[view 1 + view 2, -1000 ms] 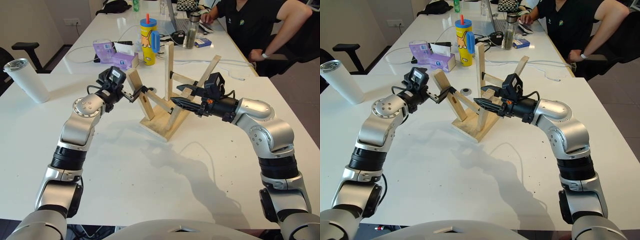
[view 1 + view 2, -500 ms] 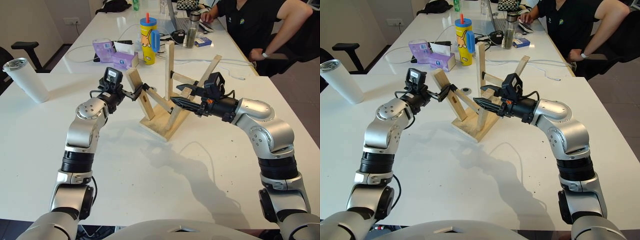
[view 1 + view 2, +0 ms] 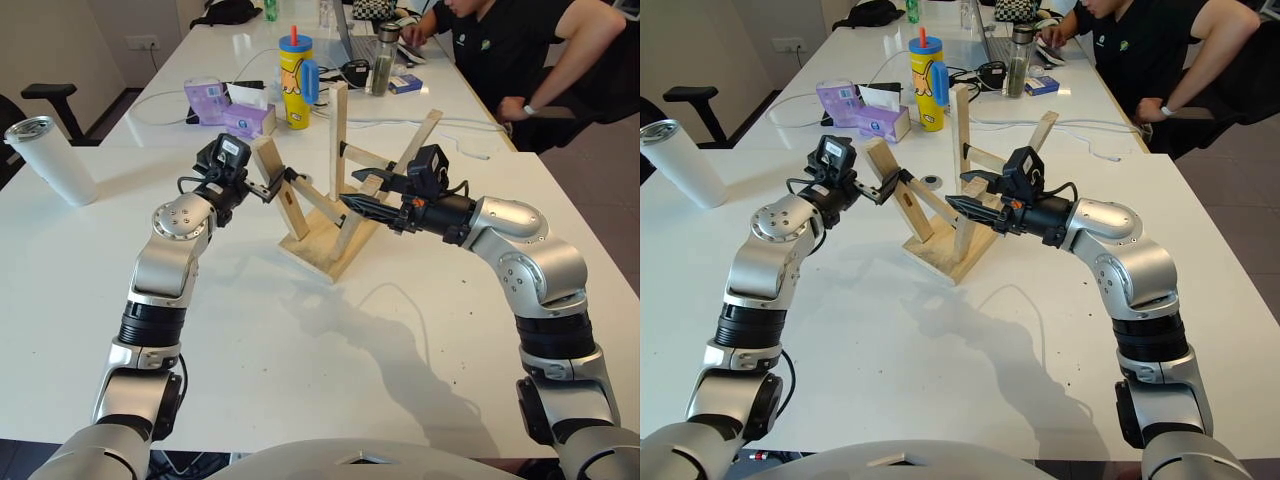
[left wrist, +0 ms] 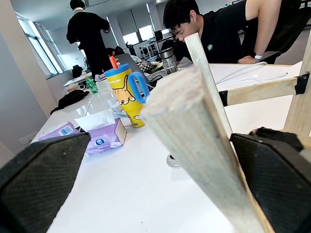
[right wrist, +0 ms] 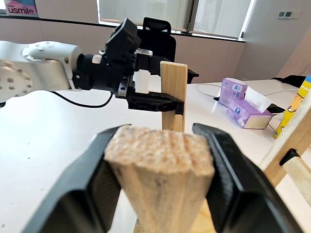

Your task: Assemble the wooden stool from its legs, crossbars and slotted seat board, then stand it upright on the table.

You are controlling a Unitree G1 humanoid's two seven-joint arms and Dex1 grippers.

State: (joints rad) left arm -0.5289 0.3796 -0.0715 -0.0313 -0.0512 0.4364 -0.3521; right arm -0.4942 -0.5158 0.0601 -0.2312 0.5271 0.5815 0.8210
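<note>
**Mid-table: a tilted stool between two claws**

At centre frame in the head views, the half-built stool [image 3: 335, 215] leans on its seat board [image 3: 322, 252] on the white table [image 3: 300, 370]. The right gripper [image 3: 358, 205] is clenched on one leg [image 5: 160, 165]. The left gripper [image 3: 275, 187] straddles the upper-left leg [image 4: 204, 145], unclenched, with a gap on one side.

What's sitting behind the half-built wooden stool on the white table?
A yellow cup with a blue handle and purple tissue packs. The stool's legs partly cover a small round thing.
</note>
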